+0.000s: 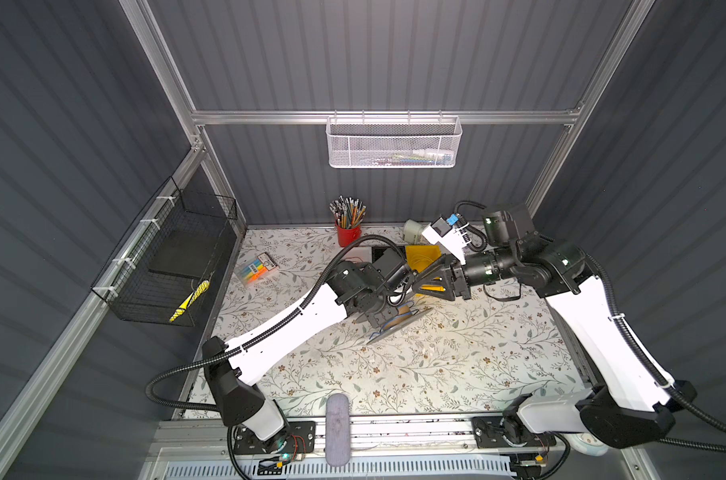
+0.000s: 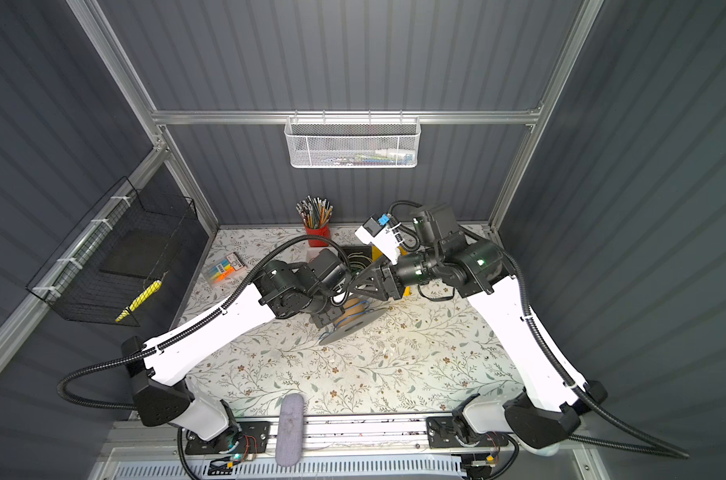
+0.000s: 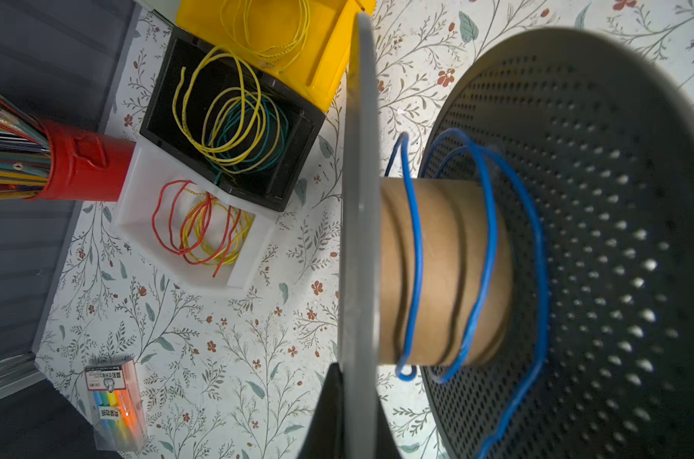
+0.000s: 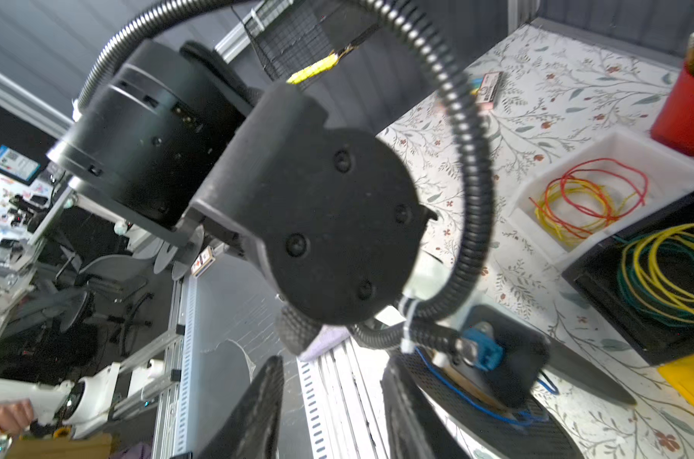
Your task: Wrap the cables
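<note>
Cables: one blue wire [image 3: 416,246], thin and bright, looped in a few slack turns round the cardboard core of a grey spool [image 3: 595,238] over the middle of the floral counter [image 1: 436,365]. Spool tilted, lower flange edge down toward the counter. Thin plain flange pinched narrow in the left end effector [image 3: 357,413], which holds the spool. Near the spool, the right end effector [image 4: 333,367], fingers parted, nothing between them. Toward the back wall: yellow bin [image 3: 329,71]; black bin [image 3: 160,111] with yellow and green wires; white bin [image 3: 138,206] with red and yellow wires; red pencil cup [image 3: 83,167].
</note>
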Controlling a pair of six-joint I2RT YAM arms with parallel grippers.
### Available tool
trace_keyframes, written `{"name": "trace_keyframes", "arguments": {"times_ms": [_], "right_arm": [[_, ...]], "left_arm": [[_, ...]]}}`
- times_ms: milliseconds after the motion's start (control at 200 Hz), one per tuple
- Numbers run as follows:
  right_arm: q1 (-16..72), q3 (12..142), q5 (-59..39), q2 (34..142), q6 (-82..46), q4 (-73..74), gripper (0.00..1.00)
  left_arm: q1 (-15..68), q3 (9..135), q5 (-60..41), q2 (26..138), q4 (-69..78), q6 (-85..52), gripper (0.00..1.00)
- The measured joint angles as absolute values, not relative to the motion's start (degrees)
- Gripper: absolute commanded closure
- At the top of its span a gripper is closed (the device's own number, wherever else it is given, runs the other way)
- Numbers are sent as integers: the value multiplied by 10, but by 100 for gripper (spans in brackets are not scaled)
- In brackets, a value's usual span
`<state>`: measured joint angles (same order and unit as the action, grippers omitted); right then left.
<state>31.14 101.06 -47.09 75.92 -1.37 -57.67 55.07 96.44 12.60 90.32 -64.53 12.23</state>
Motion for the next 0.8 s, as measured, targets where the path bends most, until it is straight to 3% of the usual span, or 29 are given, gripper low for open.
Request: {"name": "trace_keyframes", "arguments": {"times_ms": [95,335,545,680,800], "right_arm": [[267,971,-463,712,-44,-536,56],[139,899,-452,613,-139,-449,55],[133,855,-452,593,-168,-425,54],[133,799,-452,586,-183,-399,56],[133,748,-449,587,-193,-378,56]], "left_arm": [[515,932,67,881,-623,107,100],[322,848,-203,821,-513,-15,100],[313,632,-437,777,-211,-252,100],[316,476,-479,772,-33,-404,100],[322,410,-478,757,46,-477,100]]}}
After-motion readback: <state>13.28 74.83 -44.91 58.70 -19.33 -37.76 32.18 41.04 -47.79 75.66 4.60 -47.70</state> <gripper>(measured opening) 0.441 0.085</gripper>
